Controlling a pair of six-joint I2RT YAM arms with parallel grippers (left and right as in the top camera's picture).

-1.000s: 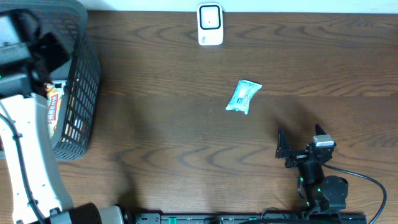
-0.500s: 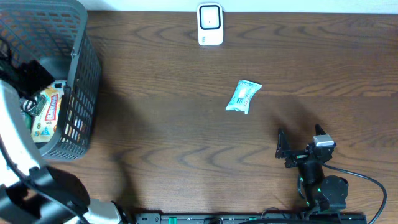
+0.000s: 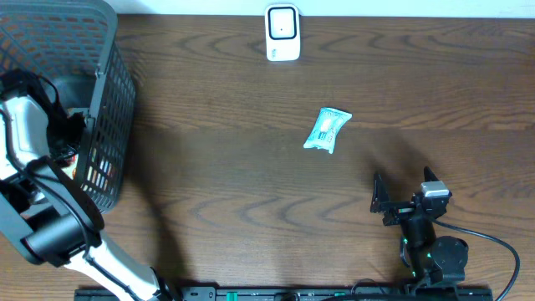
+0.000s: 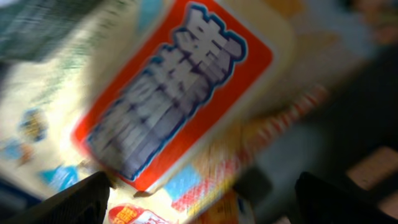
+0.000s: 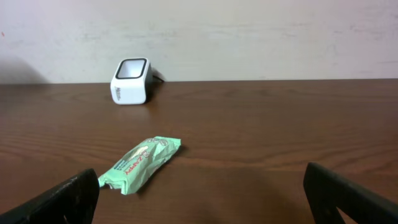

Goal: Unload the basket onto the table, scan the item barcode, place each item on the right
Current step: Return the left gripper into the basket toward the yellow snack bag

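Green packet point(image 3: 327, 130) x1 mid-frame, white scanner point(image 3: 282, 33) x1 top centre, bare wood all around. Left gripper point(image 4: 199, 199) jaws apart inside basket point(image 3: 109, 92) upper left; right gripper point(image 3: 404, 194) jaws apart, lower right.

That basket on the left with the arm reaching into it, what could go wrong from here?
1. The left gripper hangs open over several overlapping packets in the basket, so it might pinch two together or get a poor hold.
2. The arm is down inside the basket; lifting out, it could catch the mesh wall and drag or tip it.
3. The scanner stands far across the table, so a loosely held packet might drop on the way.
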